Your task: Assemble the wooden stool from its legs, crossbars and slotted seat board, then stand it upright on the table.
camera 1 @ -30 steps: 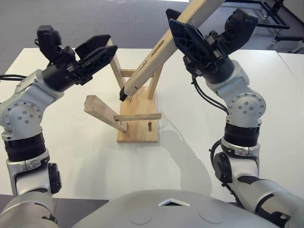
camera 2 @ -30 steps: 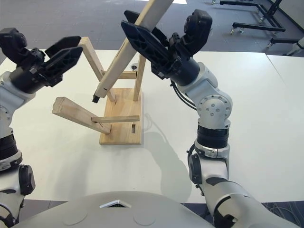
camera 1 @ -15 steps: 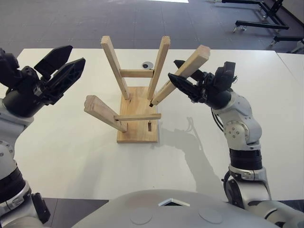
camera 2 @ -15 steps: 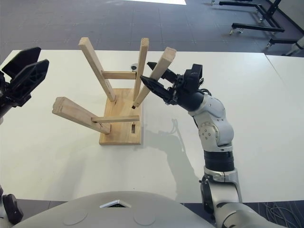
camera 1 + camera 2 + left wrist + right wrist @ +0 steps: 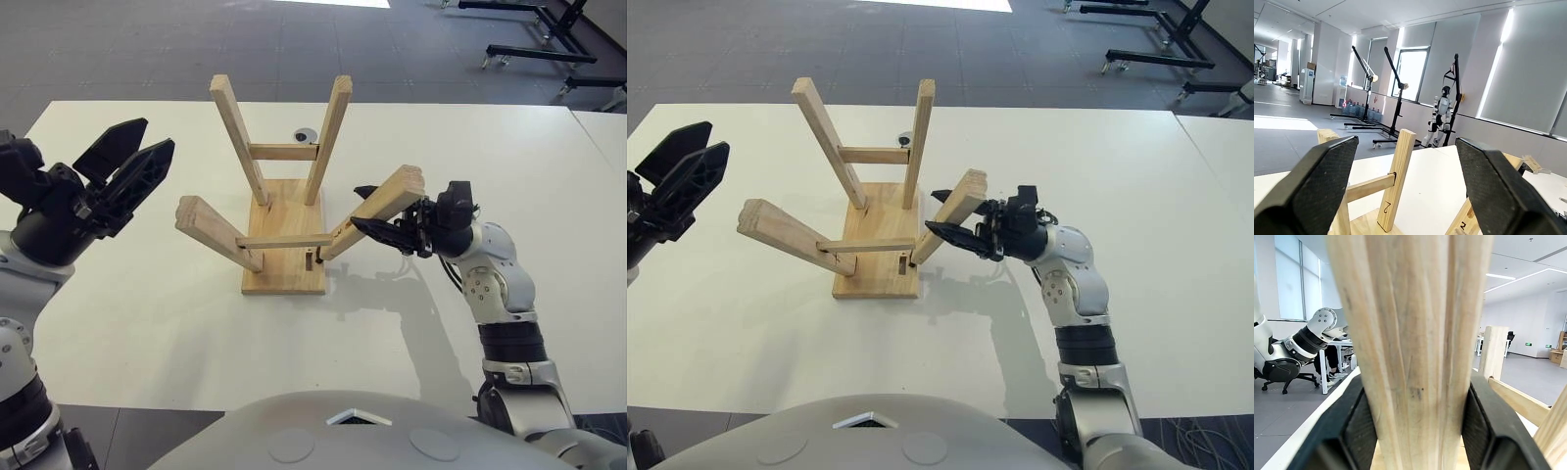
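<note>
right gripper (image 5: 365,210): clamped on the fourth leg (image 5: 340,237); the right wrist view has wood pinched between both pads, partway along its length.
fourth leg: tilted, upper end off to the robot's right, lower end down at the seat board (image 5: 279,277), by the small slot at the near right corner. Can't tell if the tip is seated in the slot or only touching there.
left gripper (image 5: 157,134): fingers spread wide, nothing between them, raised over the left side of the table (image 5: 196,333), well apart from the stool.
seat board: flat on the table, mid-table, underside up.
far legs: left one (image 5: 238,137) and right one (image 5: 328,137) stand up from the far end of the board, splayed slightly outward.
far crossbar (image 5: 282,152): joins those two legs roughly midway up.
third leg (image 5: 211,227): foot at the near left of the board, leaning hard out to the left.
near crossbar (image 5: 284,240): runs from the third leg toward the right, its free end just beside the fourth leg.
small round object (image 5: 306,134): on the table behind the far legs, can't identify.
</note>
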Controlling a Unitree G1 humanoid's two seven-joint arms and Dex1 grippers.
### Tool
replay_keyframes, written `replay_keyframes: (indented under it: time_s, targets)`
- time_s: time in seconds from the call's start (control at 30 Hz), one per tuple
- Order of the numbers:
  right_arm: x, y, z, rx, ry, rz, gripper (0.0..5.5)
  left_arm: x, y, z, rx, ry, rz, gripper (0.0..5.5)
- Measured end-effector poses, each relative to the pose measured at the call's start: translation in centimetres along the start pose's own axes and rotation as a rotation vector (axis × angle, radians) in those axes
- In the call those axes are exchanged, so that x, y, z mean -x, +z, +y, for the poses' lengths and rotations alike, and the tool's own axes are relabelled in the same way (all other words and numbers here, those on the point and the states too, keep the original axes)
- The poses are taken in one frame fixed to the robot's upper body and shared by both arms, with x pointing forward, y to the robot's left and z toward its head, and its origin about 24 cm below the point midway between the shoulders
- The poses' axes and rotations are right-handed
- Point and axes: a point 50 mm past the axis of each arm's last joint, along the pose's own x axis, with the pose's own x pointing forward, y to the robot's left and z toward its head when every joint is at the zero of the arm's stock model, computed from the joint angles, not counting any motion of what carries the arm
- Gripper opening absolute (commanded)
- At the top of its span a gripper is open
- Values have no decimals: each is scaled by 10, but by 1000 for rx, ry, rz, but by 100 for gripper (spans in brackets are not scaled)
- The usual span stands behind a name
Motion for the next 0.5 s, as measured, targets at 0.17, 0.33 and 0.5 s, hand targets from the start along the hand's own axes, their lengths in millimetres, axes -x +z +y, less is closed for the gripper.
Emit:
replay_keyframes:
  time_s: [0.17,0.33,0.5]
  targets:
    - [-3,-4,10,-30,3,-30,205,0,-2,2,12,2,4,364]
    - [-9,-7,16,-57,31,-43,205,-1,-3,6,22,6,23,364]
    - [-13,-6,13,-43,85,-2,205,-2,-4,6,24,-6,33,364]
